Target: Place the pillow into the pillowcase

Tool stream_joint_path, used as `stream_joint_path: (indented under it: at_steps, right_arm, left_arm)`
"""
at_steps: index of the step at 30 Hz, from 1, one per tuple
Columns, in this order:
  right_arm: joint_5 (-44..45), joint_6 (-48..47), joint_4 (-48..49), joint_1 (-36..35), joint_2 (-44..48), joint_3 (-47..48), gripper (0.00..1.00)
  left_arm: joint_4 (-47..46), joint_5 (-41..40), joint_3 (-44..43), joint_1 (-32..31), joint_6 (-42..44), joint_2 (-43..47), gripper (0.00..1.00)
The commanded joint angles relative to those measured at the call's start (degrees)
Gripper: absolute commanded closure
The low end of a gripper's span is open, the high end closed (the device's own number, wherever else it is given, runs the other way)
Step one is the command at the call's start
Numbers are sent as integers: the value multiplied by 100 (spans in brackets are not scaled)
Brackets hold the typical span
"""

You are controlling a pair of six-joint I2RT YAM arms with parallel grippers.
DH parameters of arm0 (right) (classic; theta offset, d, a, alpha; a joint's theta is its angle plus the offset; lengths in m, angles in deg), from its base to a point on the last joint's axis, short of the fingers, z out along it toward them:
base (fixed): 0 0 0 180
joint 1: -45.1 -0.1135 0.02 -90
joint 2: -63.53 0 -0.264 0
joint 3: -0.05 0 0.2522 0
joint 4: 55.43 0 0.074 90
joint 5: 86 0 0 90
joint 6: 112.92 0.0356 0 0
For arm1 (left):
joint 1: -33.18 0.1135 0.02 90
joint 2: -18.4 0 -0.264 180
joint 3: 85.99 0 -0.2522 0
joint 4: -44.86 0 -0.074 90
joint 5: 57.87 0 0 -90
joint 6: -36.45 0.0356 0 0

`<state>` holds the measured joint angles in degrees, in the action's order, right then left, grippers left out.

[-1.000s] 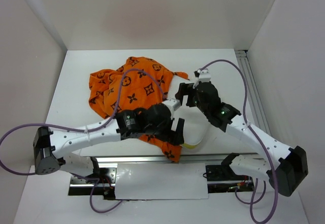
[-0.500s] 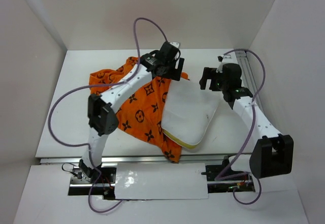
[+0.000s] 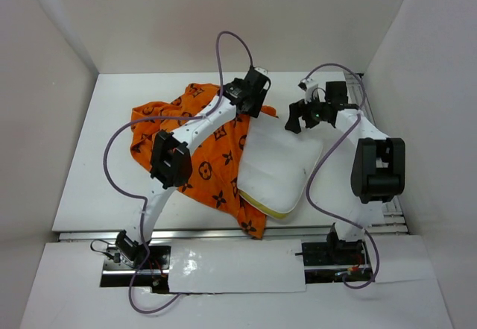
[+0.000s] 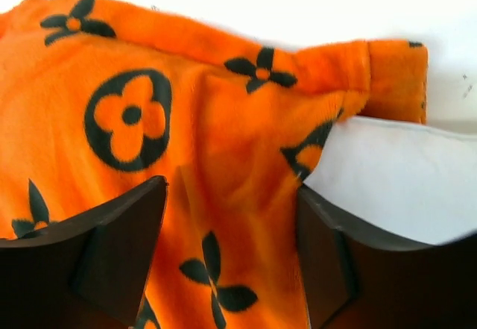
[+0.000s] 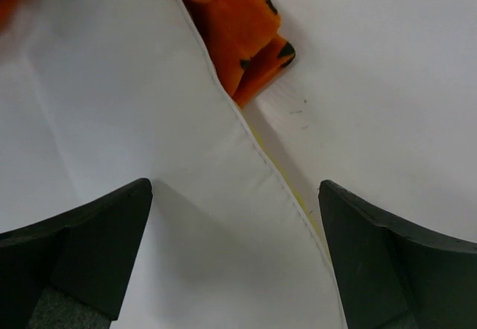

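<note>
Overhead, left claw [image 3: 250, 99]: extended to the far side of the table [image 3: 89, 187], jaws apart, above the far edge of the pillowcase [image 3: 197, 139].
Overhead, right claw [image 3: 296, 116]: just right of the left claw, jaws spread wide, holding nothing, over the far corner of the pillow [image 3: 277, 166].
Overhead, pillowcase: bright orange with dark brown motifs, crumpled. It spreads from under the left claw toward the near left.
Overhead, pillow: white, running from beneath both claws toward the near side. A pale yellow seam shows at its near edge, its left edge lies against the orange fabric, and most of it is uncovered.
Left wrist, claw state: the two dark fingers [image 4: 112, 254] stand apart and are not closed on anything. Whether their tips touch the cloth cannot be told.
Left wrist, pillowcase: orange plush fills the gap between the fingers and runs ahead of them. One corner flap lies ahead and to the right on the table.
Left wrist, pillow: white surface showing from under the orange edge, beside the right finger.
Right wrist, claw state: open wide, nothing gripped.
Right wrist, pillow: directly under the claw, with its stitched edge running diagonally between the fingers.
Right wrist, pillowcase: an orange corner ahead of the claw, against the pillow's edge.
Right wrist, table: bare white surface ahead of the right finger.
</note>
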<state>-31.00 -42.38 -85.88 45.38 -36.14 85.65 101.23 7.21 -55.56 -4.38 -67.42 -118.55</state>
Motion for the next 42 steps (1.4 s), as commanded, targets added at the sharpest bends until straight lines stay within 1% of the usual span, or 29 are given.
stream_joint_path:
  at_steps: [1, 2, 3, 4, 7, 8, 10, 11, 13, 14, 15, 16, 18, 19, 20, 21, 22, 24, 25, 27, 28, 29, 30, 33, 34, 36, 37, 40, 42]
  right_arm:
    - [-69, -637, -554, 8, -200, 296, 0]
    - [-68, -690, -555, 8, -253, 296, 0]
    - [-68, -795, -555, 8, -384, 296, 0]
    - [-129, -857, -633, 8, -464, 296, 0]
    - [-506, -1103, -1028, 8, -859, 463, 0]
    - [-664, -1173, -1203, 8, -1043, 542, 5]
    - [-666, -1366, -1363, -70, -1185, 603, 13]
    - [-666, -1428, -1442, -158, -1238, 665, 18]
    - [-718, -1429, -1443, -290, -1238, 665, 60]
    - [-788, -1307, -1347, -291, -1238, 665, 77]
    - [-789, -1219, -1224, -361, -1012, 665, 100]
    - [-789, -817, -796, -361, -862, 552, 100]
    - [-841, -490, -329, -536, -484, 262, 100]
    - [-772, -88, 170, -607, -30, 148, 100]
    - [-771, -84, 357, -721, 201, -106, 100]
    - [-997, 21, 551, -774, 438, -247, 100]
    - [-1052, 439, 1144, -774, 910, -397, 100]
    - [-1279, 933, 1789, -923, 1309, -871, 100]
    - [-1333, 1362, 2323, -976, 1650, -986, 100]
    - [-1334, 1909, 3036, -1239, 1907, -1425, 100]
    - [-1133, 2146, 3745, -1362, 2100, -1557, 100]
    - [-888, 2671, 4065, -1616, 2102, -1793, 100]
    - [-650, 2859, 4338, -1731, 2171, -1891, 100]
    - [570, 3693, 5349, -2206, 2050, -2269, 100]
    - [1183, 3991, 5830, -2320, 1901, -2375, 100]
    - [1696, 4195, 6482, -2628, 1707, -2744, 100]
    - [2247, 4396, 6833, -2759, 1471, -2806, 100]
    - [2821, 4661, 7065, -2849, 1057, -2675, 100]
    - [2684, 4847, 6977, -2849, 758, -2508, 100]
  left_arm:
    - [-438, -372, -209, 3, 130, -227, 23]
    - [-516, -294, -209, 3, 69, -227, 26]
    - [-517, -293, -148, 3, 68, -297, 36]
    - [-595, -215, -148, 3, 68, -298, 42]
    - [-710, 118, -148, 3, 7, -403, 68]
    - [-771, 120, -148, 3, 7, -403, 72]
    - [-772, 356, -95, 3, 7, -403, 80]
    - [-772, 357, -95, 3, -97, -403, 100]
    - [-867, 672, -95, 3, -203, -237, 100]
    - [-929, 726, -95, 3, -204, -158, 100]
    - [-1043, 726, -95, -58, -204, -79, 100]
    - [-1096, 726, -43, -58, -204, 18, 100]
    - [-1167, 674, -42, -129, -204, 316, 100]
    - [-1167, 673, -42, -277, -134, 439, 100]
    - [-1167, 673, -42, -330, -134, 693, 100]
    - [-1167, 726, -42, -400, -73, 843, 100]
    - [-1167, 726, 71, -558, -72, 993, 100]
    - [-1290, 726, 247, -743, 59, 1448, 100]
    - [-1290, 726, 387, -918, 60, 1582, 100]
    - [-1290, 726, 388, -1060, 60, 1767, 100]
    - [-1290, 778, 441, -1200, -1, 1916, 100]
    - [-1290, 779, 441, -1271, -80, 1987, 100]
    - [-1290, 779, 441, -1341, -151, 2057, 100]
    - [-1272, 989, 599, -1613, -336, 2382, 100]
    - [-1273, 990, 652, -1779, -405, 2435, 100]
    - [-1342, 990, 713, -1947, -406, 2576, 100]
    - [-1343, 1042, 714, -2078, -354, 2576, 100]
    - [-1343, 1174, 714, -2141, -406, 2629, 100]
    - [-1290, 983, 836, -2141, -502, 2629, 100]
